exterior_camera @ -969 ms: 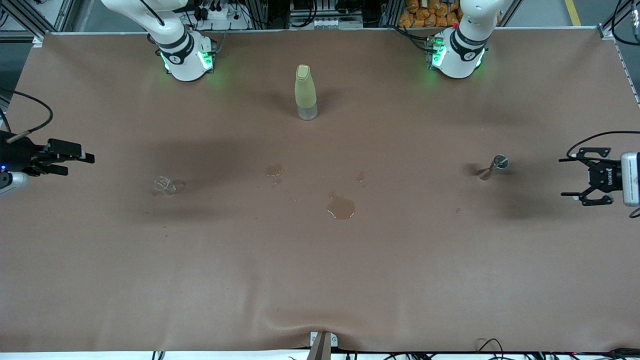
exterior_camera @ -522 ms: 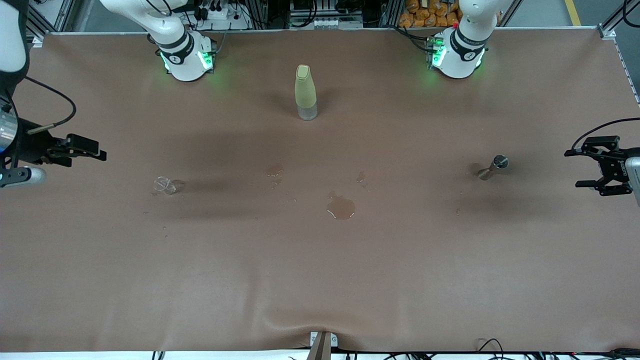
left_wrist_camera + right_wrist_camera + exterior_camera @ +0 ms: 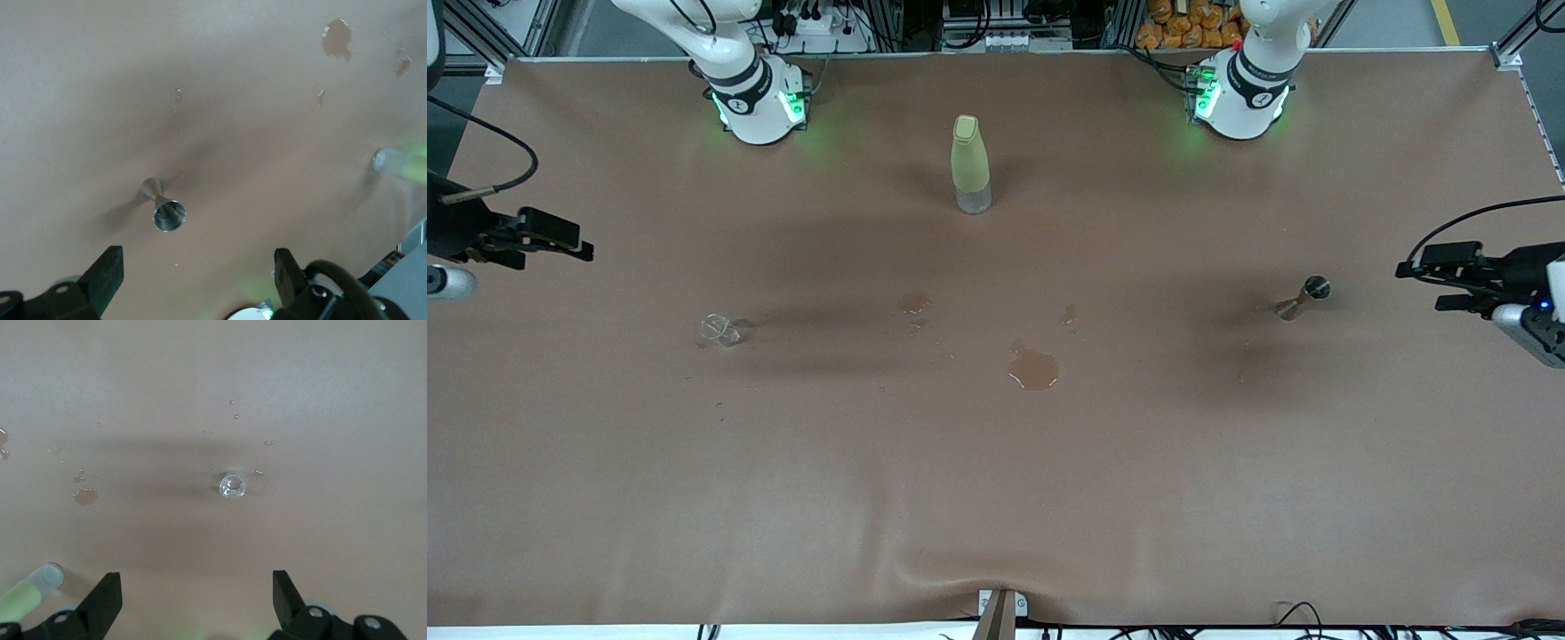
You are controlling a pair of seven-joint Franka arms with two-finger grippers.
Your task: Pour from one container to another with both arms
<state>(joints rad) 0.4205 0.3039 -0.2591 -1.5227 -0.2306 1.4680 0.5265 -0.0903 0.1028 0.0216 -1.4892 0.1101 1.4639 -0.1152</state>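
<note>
A tiny clear glass cup (image 3: pixel 719 330) stands on the brown table toward the right arm's end; the right wrist view shows the cup (image 3: pixel 233 485) from above. My right gripper (image 3: pixel 560 251) hangs open and empty over the table edge at that end, well apart from the cup. The small silvery jigger (image 3: pixel 1305 296) stands toward the left arm's end, and its round rim shows on the jigger (image 3: pixel 163 208) in the left wrist view. My left gripper (image 3: pixel 1427 283) is open and empty, a short way off the jigger. Both pairs of fingers, left gripper (image 3: pixel 197 267) and right gripper (image 3: pixel 195 587), stand wide.
A tall yellow-green bottle (image 3: pixel 970 164) stands mid-table near the robot bases. A puddle (image 3: pixel 1034 368) and small wet spots (image 3: pixel 914 303) lie on the brown cloth (image 3: pixel 996 498) between the cup and the jigger. The bottle (image 3: pixel 400 163) also shows in the left wrist view.
The left gripper has turned at the wrist and shifted a little toward the jigger and the bases' side. The right gripper has drifted toward the bases' side. Cup and jigger have not moved.
</note>
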